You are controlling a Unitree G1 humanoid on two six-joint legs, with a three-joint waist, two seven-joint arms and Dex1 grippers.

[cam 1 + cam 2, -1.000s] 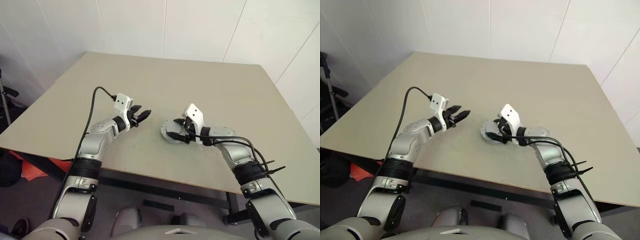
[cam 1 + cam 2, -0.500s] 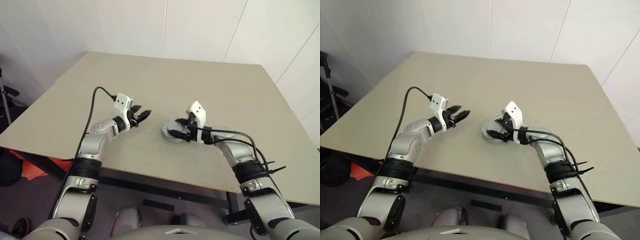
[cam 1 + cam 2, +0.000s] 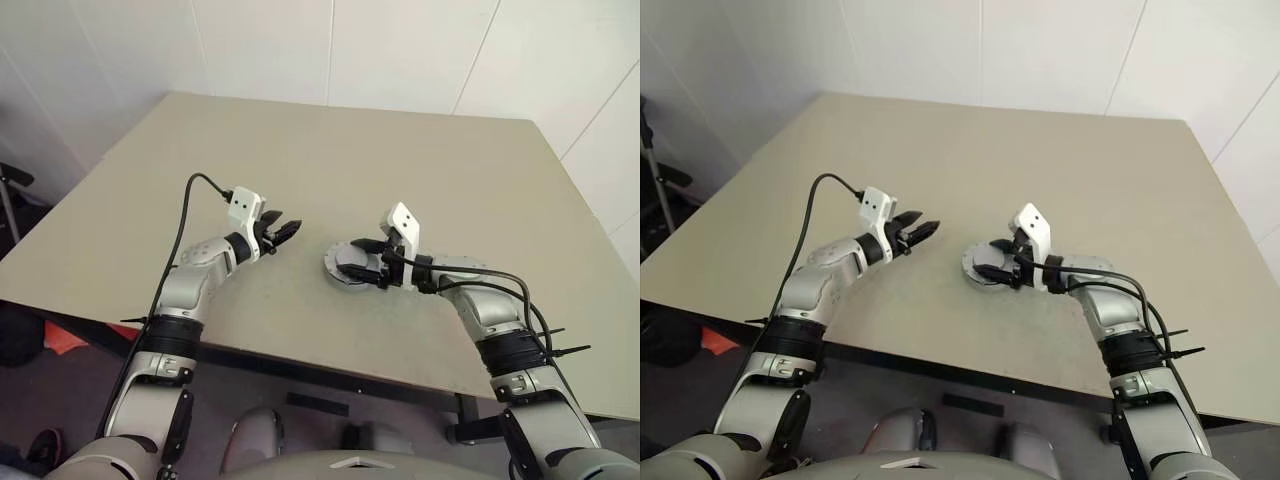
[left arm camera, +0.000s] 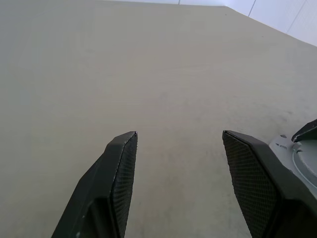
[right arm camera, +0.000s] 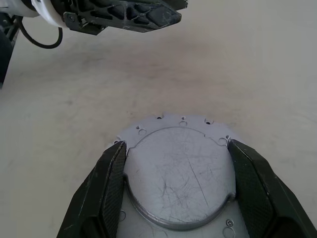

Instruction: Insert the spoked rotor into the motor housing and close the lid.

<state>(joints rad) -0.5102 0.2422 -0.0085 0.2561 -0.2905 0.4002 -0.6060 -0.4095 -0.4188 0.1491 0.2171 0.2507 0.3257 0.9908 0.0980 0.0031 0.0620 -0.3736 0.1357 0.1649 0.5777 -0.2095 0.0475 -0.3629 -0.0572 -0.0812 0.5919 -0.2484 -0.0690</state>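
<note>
The motor housing (image 5: 168, 148) sits on the worktop (image 3: 400, 170) at about 6 o'clock of its middle, near the front edge. The lid (image 5: 179, 176), plain grey face up, lies on top of it, and the right hand (image 5: 176, 163) straddles that disc with its fingers (image 5: 111, 183) set wide at the rim on either side; whether they press the edge or merely flank it cannot be told. The rotor is presumably under the lid already.

To close it well, I judge the lid should be kept flat and centred over the ring, then pressed straight down evenly, so that it does not cock to one side.

The left hand (image 3: 283, 232) hovers at 9 o'clock of the housing, well apart, fingers spread and holding nothing.

Against the frame a second ago, the right wrist has rolled and pulled back slightly, so the hand now reaches the lid more from 3 o'clock; the left hand has not moved. The camera itself has tilted a little.
</note>
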